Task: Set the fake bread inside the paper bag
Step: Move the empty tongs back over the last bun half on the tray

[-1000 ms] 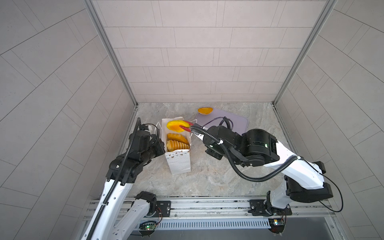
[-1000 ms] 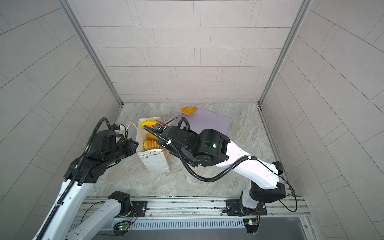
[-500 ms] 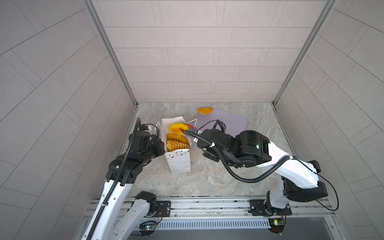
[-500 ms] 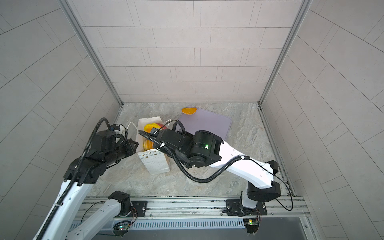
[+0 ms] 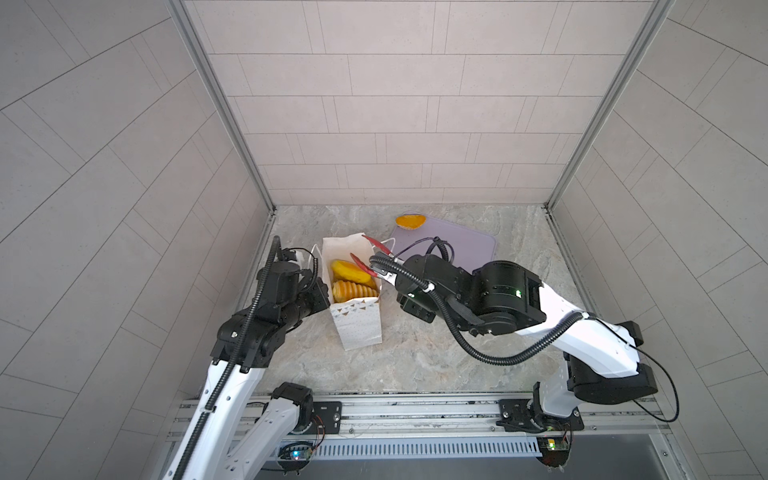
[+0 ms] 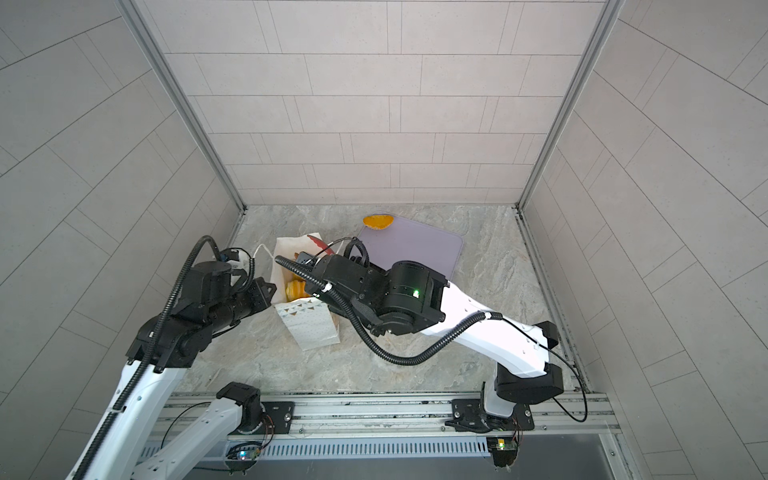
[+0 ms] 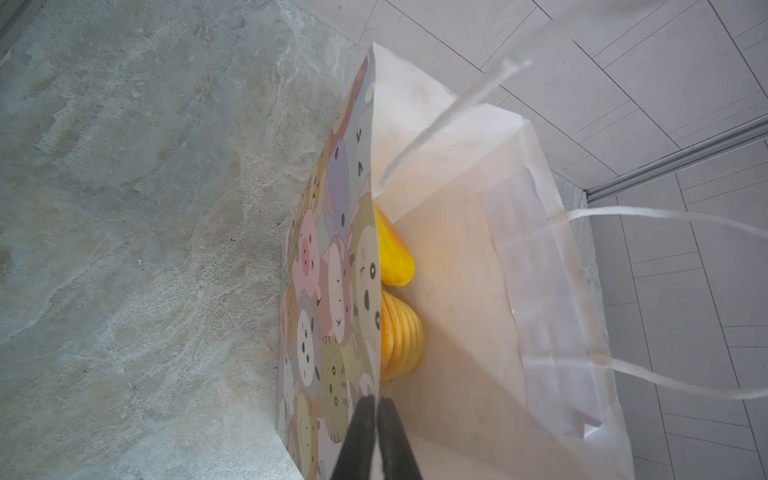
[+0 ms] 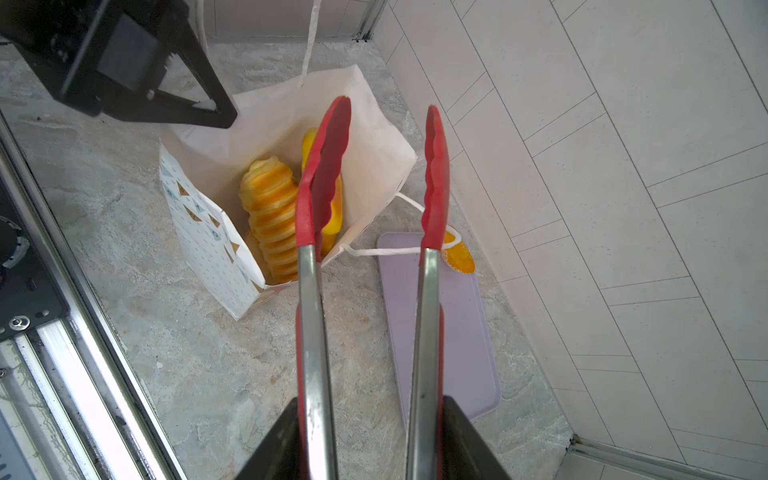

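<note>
1. Pinching the paper bag (image 5: 359,328) rim, the left tool (image 7: 376,405) is pressed together.
2. The right tool (image 8: 372,415) clasps tongs (image 8: 316,199), their red tips spread at the bag mouth.
3. Inside lies fake bread (image 5: 353,289); one piece (image 5: 409,221) on the tray (image 5: 457,253) looks light and slick, so grip its middle.

The left arm (image 5: 249,332) reaches in, its left gripper (image 7: 377,401) pinched tight on the paper bag (image 7: 457,291), while the right arm (image 5: 582,336) bends toward the middle, its right gripper (image 8: 370,405) holding the tongs (image 8: 309,332).
</note>
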### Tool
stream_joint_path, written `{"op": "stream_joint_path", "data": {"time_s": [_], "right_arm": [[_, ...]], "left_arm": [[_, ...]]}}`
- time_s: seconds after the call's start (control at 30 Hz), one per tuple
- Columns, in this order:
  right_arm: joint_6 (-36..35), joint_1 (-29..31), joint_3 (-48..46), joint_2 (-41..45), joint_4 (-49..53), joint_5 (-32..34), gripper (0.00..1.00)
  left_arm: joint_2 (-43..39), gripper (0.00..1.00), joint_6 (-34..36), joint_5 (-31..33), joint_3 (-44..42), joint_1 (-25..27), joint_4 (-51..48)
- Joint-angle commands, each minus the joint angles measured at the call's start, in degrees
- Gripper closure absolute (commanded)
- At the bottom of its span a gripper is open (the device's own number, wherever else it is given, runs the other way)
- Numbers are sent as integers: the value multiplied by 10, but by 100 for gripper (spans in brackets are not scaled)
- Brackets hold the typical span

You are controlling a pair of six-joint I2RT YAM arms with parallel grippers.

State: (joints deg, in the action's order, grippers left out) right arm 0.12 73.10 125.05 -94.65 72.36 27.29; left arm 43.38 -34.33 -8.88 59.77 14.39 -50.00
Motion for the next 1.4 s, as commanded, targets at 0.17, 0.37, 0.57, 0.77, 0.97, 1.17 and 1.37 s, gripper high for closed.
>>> {"op": "stream_joint_path", "data": {"time_s": [0.17, 0.37, 0.57, 0.77, 0.97, 1.17, 1.37], "right_arm": [[13, -61, -9, 63, -89, -28, 51], [72, -187, -78, 107, -153, -146, 52], [167, -344, -178, 137, -233, -303, 51], [271, -473, -276, 127, -331, -440, 51], [380, -555, -366, 90, -454, -528, 51], [454, -586, -400, 27, -547, -559, 49], [502, -595, -391, -37, -599, -567, 48]], "left_arm": [[-8, 93, -1, 3, 4, 1, 9], [-8, 93, 0, 5, 5, 2, 6], [-5, 93, 1, 4, 5, 1, 8], [0, 93, 4, 4, 6, 1, 8], [6, 93, 8, 5, 7, 1, 8], [7, 93, 12, 10, 9, 1, 5], [7, 93, 13, 10, 9, 1, 6]]}}
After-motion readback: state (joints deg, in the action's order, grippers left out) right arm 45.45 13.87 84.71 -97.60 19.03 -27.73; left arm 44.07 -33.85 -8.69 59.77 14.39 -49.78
